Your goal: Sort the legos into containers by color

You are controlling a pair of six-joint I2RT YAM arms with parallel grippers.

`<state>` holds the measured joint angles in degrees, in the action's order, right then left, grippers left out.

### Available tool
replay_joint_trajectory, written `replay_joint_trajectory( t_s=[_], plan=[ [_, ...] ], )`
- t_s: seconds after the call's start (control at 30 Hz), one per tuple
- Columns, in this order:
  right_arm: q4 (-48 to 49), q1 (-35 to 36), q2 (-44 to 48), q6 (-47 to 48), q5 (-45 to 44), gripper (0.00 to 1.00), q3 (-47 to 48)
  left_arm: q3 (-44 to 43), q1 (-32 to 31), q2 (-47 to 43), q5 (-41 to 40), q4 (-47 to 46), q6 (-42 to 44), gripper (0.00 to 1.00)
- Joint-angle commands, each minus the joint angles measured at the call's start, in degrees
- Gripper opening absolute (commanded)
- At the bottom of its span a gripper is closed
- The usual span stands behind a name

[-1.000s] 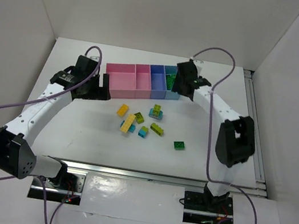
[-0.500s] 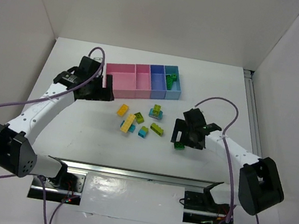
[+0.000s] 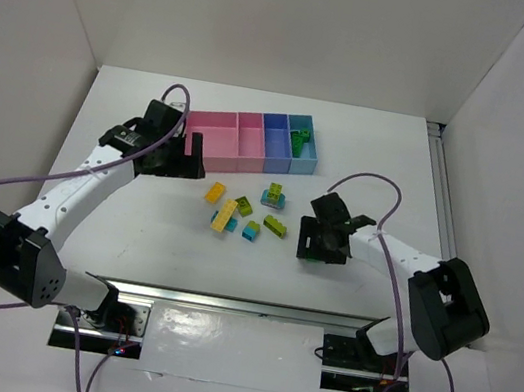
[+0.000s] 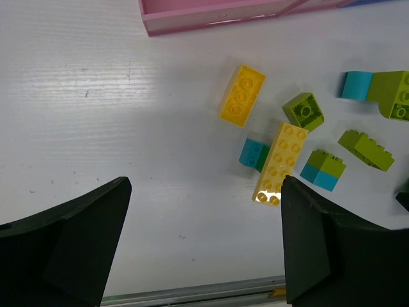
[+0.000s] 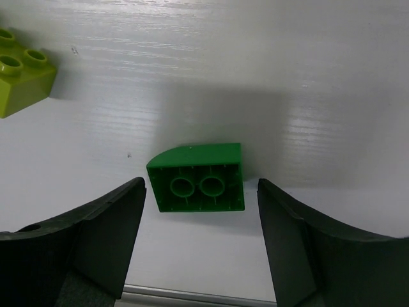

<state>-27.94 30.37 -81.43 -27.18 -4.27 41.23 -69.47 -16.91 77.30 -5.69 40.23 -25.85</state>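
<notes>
One dark green round-cornered brick [image 5: 197, 179], underside visible

Four joined bins [image 3: 213, 142] are counted: two pink, one blue-violet, one light blue. Ahead of the left end effector [image 4: 203, 211], two yellow bricks [image 4: 243, 96], two lime green bricks [image 4: 303, 110] and three cyan-and-green pieces [image 4: 323, 169] are seen. One dark green brick [image 5: 197, 178] is framed by the right end effector [image 5: 200, 192].
</notes>
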Motion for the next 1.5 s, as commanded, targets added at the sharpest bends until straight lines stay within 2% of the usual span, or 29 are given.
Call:
replay_joint_trajectory(
  t_s=[0.0, 0.03, 0.17, 0.27, 0.4, 0.67, 0.7, 0.77, 0.83, 0.9, 0.93, 1.07, 1.1, 1.17, 1.33, 1.37, 1.47],
  plan=[
    [-0.8, 1.6, -0.1, -1.4, -5.4, 0.77, 2.6, -0.8, -0.4, 0.6, -0.1, -1.0, -0.2, 0.97],
    [-0.8, 1.6, 0.6, -2.0, -6.2, 0.68, 3.2, -0.8, -0.4, 0.6, -0.1, -1.0, -0.2, 0.97],
    [-3.0, 2.7, 1.8, -4.5, -8.6, 0.53, 6.0, -0.8, -0.9, 0.6, -0.1, -1.0, -0.2, 0.97],
    [-3.5, 2.7, 2.5, -4.5, -11.4, 0.52, 10.7, -0.2, -0.9, 0.6, -0.1, -1.0, -0.2, 0.97],
    [-3.5, 2.0, -2.9, -2.9, -18.3, 0.52, 21.1, -0.2, -1.5, 0.6, 0.4, -1.0, -0.2, 0.97],
    [0.6, -3.4, -24.5, 2.9, -18.7, 0.52, 47.7, -0.2, -2.6, 0.0, -1.5, 0.6, -0.2, 0.97],
    [-0.7, -4.6, -26.8, 3.4, -18.8, 0.52, 53.7, -0.2, -3.1, 0.0, -1.5, 0.6, -0.2, 0.97],
    [-0.7, -5.8, -33.3, 4.2, -17.4, 0.53, 61.7, -0.2, -3.1, 0.0, -1.5, 1.3, -0.2, 0.97],
    [-1.8, -7.1, -37.1, 4.8, -16.4, 0.70, 66.8, -0.2, -3.7, 0.0, -1.5, 1.9, -0.2, 0.97],
    [-3.7, -7.6, -41.4, 4.8, -15.6, 0.74, 73.6, -0.7, -3.7, 0.0, -1.5, 1.9, -0.2, 0.97],
    [-4.4, -7.6, -42.0, 4.8, -14.9, 0.79, 74.5, -0.8, -4.3, 0.0, -1.5, 2.4, -0.2, 0.97],
    [-1.6, -7.6, -37.7, 5.3, -14.9, 0.81, 68.9, -0.8, -4.3, 0.0, -2.6, 2.4, -0.2, 0.95],
    [-0.9, -7.6, -34.4, 5.3, -14.9, 0.77, 66.7, -0.8, -4.3, 0.8, -2.6, 2.4, -0.2, 0.93],
    [0.4, -7.6, -28.6, 4.6, -14.1, 0.74, 58.9, -0.8, -4.8, 2.2, -2.6, 2.4, -0.7, 0.86],
    [4.0, -7.6, -16.1, 1.5, -11.4, 0.73, 39.5, -0.2, -5.9, 7.7, -3.2, 1.9, -4.4, 0.74],
    [4.0, -7.6, -14.6, 1.0, -11.4, 0.73, 34.2, -0.9, -7.8, 9.2, -4.1, 1.9, -5.7, 0.74],
    [3.3, -7.6, -9.8, -0.1, -11.4, 0.73, 28.4, -3.1, -10.0, 15.6, -8.9, 0.5, -7.9, 0.74]
  ],
)
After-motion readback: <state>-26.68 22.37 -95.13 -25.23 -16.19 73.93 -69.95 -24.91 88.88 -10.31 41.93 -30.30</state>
